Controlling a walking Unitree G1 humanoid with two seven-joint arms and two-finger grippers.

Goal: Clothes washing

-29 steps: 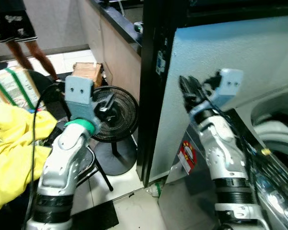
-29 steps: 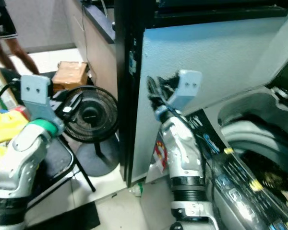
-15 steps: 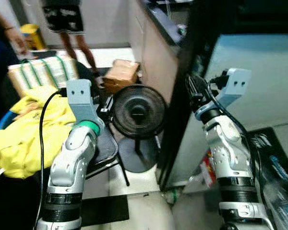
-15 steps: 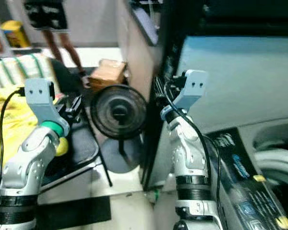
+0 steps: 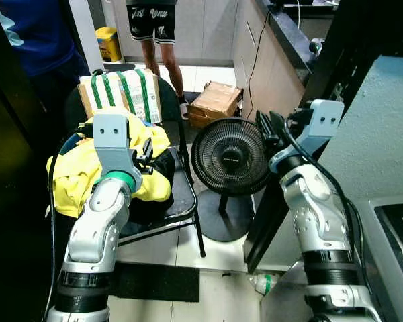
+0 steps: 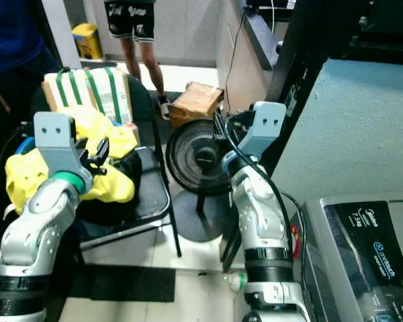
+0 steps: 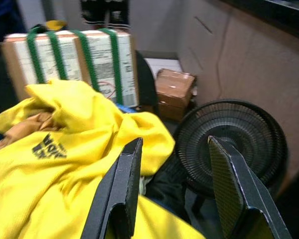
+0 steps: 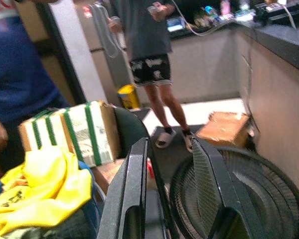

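1. Left wrist view: your left gripper is holding its two black fingers spread apart with nothing between them, hanging just above the yellow garment.
2. That yellow garment is lying heaped on the black folding chair, directly ahead of and below the left gripper; dark clothing is showing under it on the seat, and black print is visible on the yellow fabric.
3. Your right gripper is also standing parted and empty, raised in the air with the black floor fan just beyond its fingertips.
4. In the head views the right gripper is sitting beside the fan's round grille, apart from it, with the fan standing on the tiled floor between the chair and the dark cabinet edge.
5. Beyond the left gripper, a box with green straps is leaning upright against the chair back, behind the garment.
6. Farther past the fan, a brown cardboard box is resting on the floor by the counter.
7. Farthest off, a person in black shorts is standing on the tiles, and another person in blue is standing near the chair.
8. Near your right arm's base, the washing machine's top is showing, well apart from the garment.
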